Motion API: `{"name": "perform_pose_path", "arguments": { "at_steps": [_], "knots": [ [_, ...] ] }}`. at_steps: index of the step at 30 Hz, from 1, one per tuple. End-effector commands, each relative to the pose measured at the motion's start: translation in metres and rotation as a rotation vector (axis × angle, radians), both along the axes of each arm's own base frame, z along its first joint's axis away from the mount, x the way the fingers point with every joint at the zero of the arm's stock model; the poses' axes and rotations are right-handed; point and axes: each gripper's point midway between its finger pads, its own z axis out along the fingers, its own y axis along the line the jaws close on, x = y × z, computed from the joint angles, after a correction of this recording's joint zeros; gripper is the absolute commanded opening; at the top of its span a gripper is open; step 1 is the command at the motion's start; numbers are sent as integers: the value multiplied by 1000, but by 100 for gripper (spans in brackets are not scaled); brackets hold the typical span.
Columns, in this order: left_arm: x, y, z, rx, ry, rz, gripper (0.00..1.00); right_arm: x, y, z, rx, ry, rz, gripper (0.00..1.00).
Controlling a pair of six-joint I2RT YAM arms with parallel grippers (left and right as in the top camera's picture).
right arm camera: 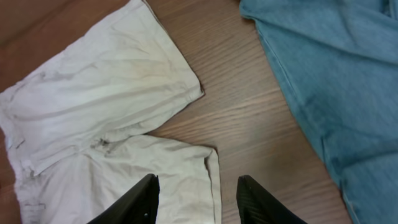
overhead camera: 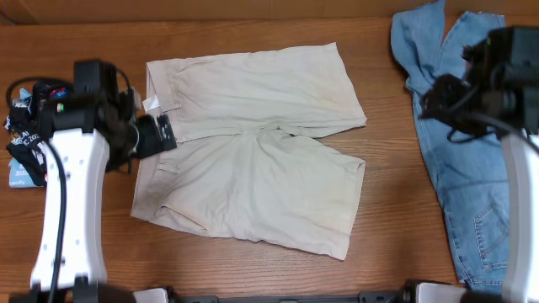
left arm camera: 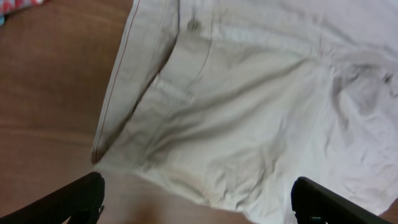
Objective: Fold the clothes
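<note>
My left claw (left arm camera: pixel 198 193) is spread wide with nothing between its fingers. It hangs just above the waistband (left arm camera: pixel 186 56) of the shorts (overhead camera: pixel 261 181), near the middle of that edge. In the wrist view the button and fly seam sit right ahead of it. My right claw (right arm camera: pixel 198 186) is also released and empty. It hovers at the far right, above the edge of the jeans (overhead camera: pixel 459 177), looking back at the two hems of the shorts.

As I read it, the folding has not started. The shorts lie spread flat in the middle of the table (overhead camera: pixel 387 227) in one layer, both legs open and parted slightly in a shallow V. I see a few soft wrinkles but no crease or doubled cloth. The jeans lie unfolded along the right side, rumpled at the top and ending just short of the bottom edge. A black piece (overhead camera: pixel 25 147) with white lettering sits bunched at the left edge, partly behind my left arm. All three garments are left to do.

In the overhead view the shorts' long axis runs left to right across the table, waistband to the left and hems to the right. The far leg lies nearly level and the near leg slants a little toward me. Bringing one leg over the other along that axis looks like the natural first fold.
</note>
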Motion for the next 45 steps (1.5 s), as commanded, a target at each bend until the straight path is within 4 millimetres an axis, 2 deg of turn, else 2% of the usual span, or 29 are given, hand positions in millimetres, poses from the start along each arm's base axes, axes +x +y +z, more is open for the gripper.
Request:
{"name": "perform_pose_path", "arguments": {
  "at_steps": [1, 4, 5, 6, 7, 8, 12, 16, 18, 22, 26, 31, 38, 45],
  "knots": [
    [-32, 2, 7, 22, -45, 51, 98, -30, 1, 3, -9, -15, -30, 44],
    [-53, 2, -1, 37, -73, 83, 100, -57, 16, -16, 3, 1, -5, 45],
    [-65, 2, -11, 39, -86, 98, 100, -70, 30, -34, 6, 1, 41, 47],
    [-71, 1, -18, 36, -83, 111, 100, -74, 37, -43, 7, 2, 68, 55],
    [-75, 0, -26, 31, -76, 123, 100, -80, 47, -56, 8, 4, 103, 94],
    [-79, -1, -34, 21, -64, 137, 100, -85, 56, -71, 10, 20, 137, 100],
    [-92, -7, -73, -14, 16, 157, 100, -117, 88, -127, 49, 186, 199, 100],
    [-95, -4, -104, -32, 66, 195, 100, -145, 111, -164, 90, 341, 217, 100],
    [-97, 2, -121, -36, 101, 229, 100, -161, 114, -183, 78, 438, 214, 100],
    [-93, 12, -136, -18, 140, 244, 100, -183, 121, -205, 126, 550, 215, 100],
    [-86, 13, -153, -26, 174, 244, 100, -204, 120, -228, 153, 631, 185, 100],
    [-88, 19, -167, 6, 227, 250, 100, -208, 123, -234, 173, 632, 222, 100],
    [-98, 44, -167, 154, 257, 294, 100, -206, 124, -234, 175, 625, 225, 100],
    [-78, 49, -172, 166, 164, 298, 100, -205, 124, -234, 178, 618, 223, 100]
  ]
}}
